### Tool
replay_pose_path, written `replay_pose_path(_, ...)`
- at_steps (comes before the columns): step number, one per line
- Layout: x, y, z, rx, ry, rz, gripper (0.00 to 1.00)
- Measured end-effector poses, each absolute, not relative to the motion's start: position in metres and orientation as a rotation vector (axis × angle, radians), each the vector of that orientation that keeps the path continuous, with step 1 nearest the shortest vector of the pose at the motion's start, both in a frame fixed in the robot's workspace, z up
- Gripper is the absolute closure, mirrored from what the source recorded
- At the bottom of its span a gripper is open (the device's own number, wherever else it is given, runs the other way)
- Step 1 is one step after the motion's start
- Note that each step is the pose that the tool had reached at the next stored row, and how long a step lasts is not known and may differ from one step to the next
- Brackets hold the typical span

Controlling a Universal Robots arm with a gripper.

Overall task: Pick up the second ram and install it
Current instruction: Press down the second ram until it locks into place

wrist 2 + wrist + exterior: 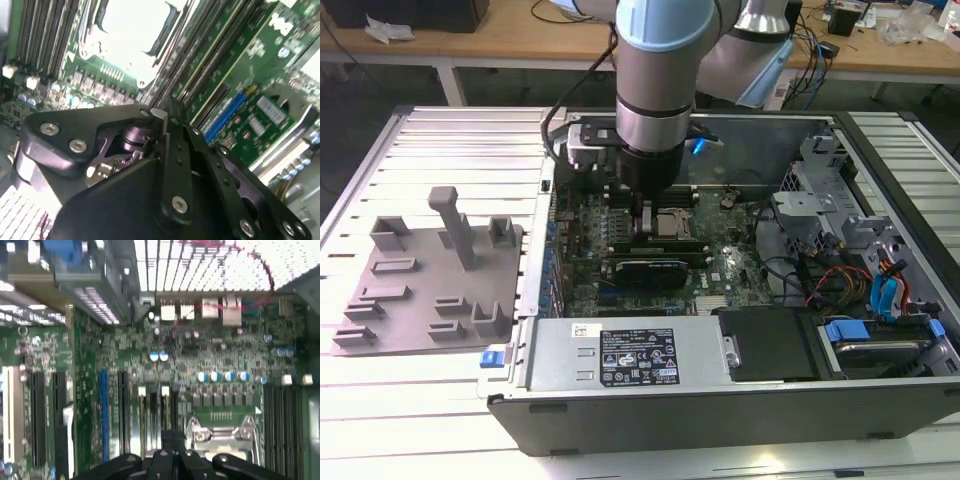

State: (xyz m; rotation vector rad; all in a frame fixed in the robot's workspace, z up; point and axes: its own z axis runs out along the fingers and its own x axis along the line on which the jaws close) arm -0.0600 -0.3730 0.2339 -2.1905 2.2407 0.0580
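The open computer case [720, 415] is nearest, with a grey power box [560, 355] inside. Its sticker [638, 358] has print too small to read. The gripper [645, 222] is down at the memory slots [152, 415], fingers [172, 150] together. Whether they pinch the memory stick, I cannot tell.

Hand [642, 222] fingertips hidden behind arm, CPU socket [223, 432] partly covered by hand linkage
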Motion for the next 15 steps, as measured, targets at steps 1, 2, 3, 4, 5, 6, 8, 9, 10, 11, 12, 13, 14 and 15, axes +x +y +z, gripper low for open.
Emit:
replay_pose_path(1,-0.055,-0.373,0.234,-2.192,2.243,0.063,0.92)
replay_pose_path(2,-0.045,-0.373,0.234,-2.196,2.247,0.072,0.92)
replay_pose_path(3,-0.036,-0.373,0.234,-2.199,2.25,0.079,0.92)
replay_pose_path(4,-0.034,-0.373,0.236,-2.2,2.251,0.08,0.92)
replay_pose_path(5,-0.034,-0.373,0.242,-2.199,2.251,0.08,0.92)
replay_pose_path(6,-0.034,-0.373,0.248,-2.199,2.251,0.08,0.92)
replay_pose_path(8,-0.034,-0.373,0.266,-2.2,2.251,0.08,0.92)
replay_pose_path(9,-0.034,-0.373,0.272,-2.199,2.251,0.08,0.92)
replay_pose_path(10,-0.034,-0.373,0.28,-2.199,2.251,0.08,0.92)
replay_pose_path(11,-0.034,-0.373,0.285,-2.199,2.25,0.081,0.92)
replay_pose_path(12,-0.034,-0.373,0.284,-2.199,2.25,0.082,0.92)
replay_pose_path(13,-0.034,-0.373,0.285,-2.199,2.25,0.082,0.92)
replay_pose_path(14,-0.034,-0.373,0.285,-2.199,2.25,0.082,0.92)
replay_pose_path(15,-0.034,-0.373,0.285,-2.199,2.25,0.082,0.92)
